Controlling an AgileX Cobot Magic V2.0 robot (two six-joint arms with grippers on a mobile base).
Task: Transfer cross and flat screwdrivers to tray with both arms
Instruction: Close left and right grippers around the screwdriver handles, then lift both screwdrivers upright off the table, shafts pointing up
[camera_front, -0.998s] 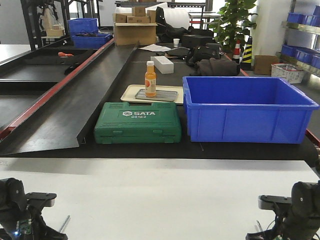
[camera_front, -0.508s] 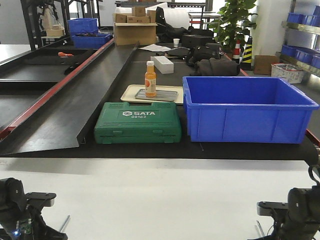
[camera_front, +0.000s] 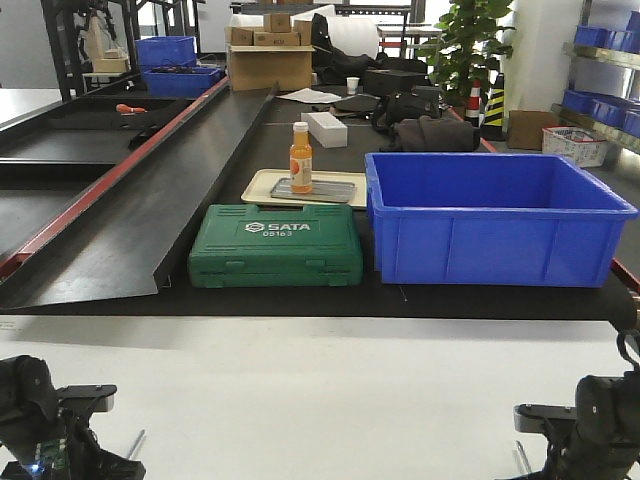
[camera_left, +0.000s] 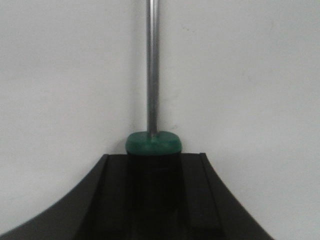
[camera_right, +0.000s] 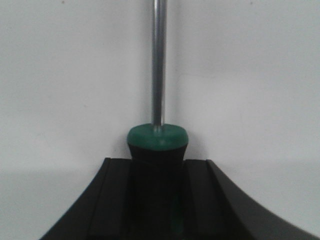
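"sata 05163" on green tool case (camera_front: 276, 246)

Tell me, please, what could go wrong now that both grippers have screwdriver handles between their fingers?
The left gripper grips the left screwdriver by its handle only, as the right gripper does the right screwdriver; the shafts might swivel on lifting. Swung forward, a shaft could catch the blue bin or green tool case.

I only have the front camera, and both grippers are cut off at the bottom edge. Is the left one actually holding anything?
Observer: Yes. The left wrist view shows the left gripper closed on the black handle of the left screwdriver.
Operator: And the right side?
Observer: Same there. The right gripper clamps the right screwdriver by its handle, with the green collar just clear of the fingers.
Operator: Which way does that shaft point?
Observer: Straight ahead of the gripper, over the white table.
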